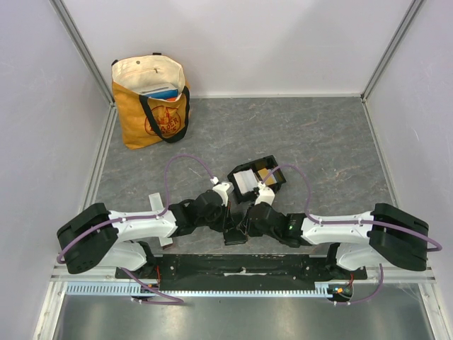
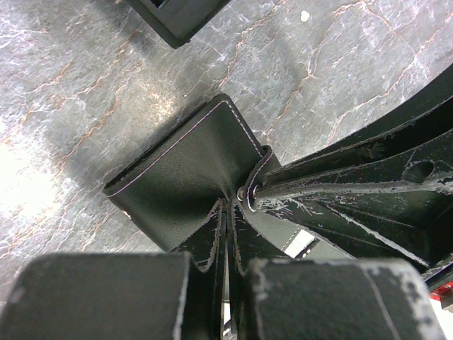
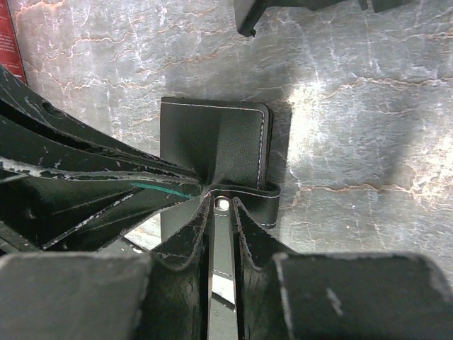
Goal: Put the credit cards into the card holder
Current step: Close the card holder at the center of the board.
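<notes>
A black open tray (image 1: 259,178) lies mid-table with a pale card (image 1: 244,182) in its left compartment and an orange-gold card (image 1: 267,173) in its right one. Only its corner shows at the top of the left wrist view (image 2: 177,18) and the right wrist view (image 3: 248,14). Both grippers meet just in front of it on the card holder, a flat black folding wallet (image 1: 235,237). My left gripper (image 2: 230,202) is shut on the wallet's (image 2: 184,170) edge. My right gripper (image 3: 223,202) is shut on the wallet's (image 3: 212,142) strap side. A pale patch (image 2: 301,243) shows inside the wallet; I cannot tell what it is.
An orange and cream tote bag (image 1: 151,99) stands at the back left against the wall. A white bracket (image 1: 156,205) lies beside the left arm. White walls enclose the grey marbled table (image 1: 325,142) on three sides.
</notes>
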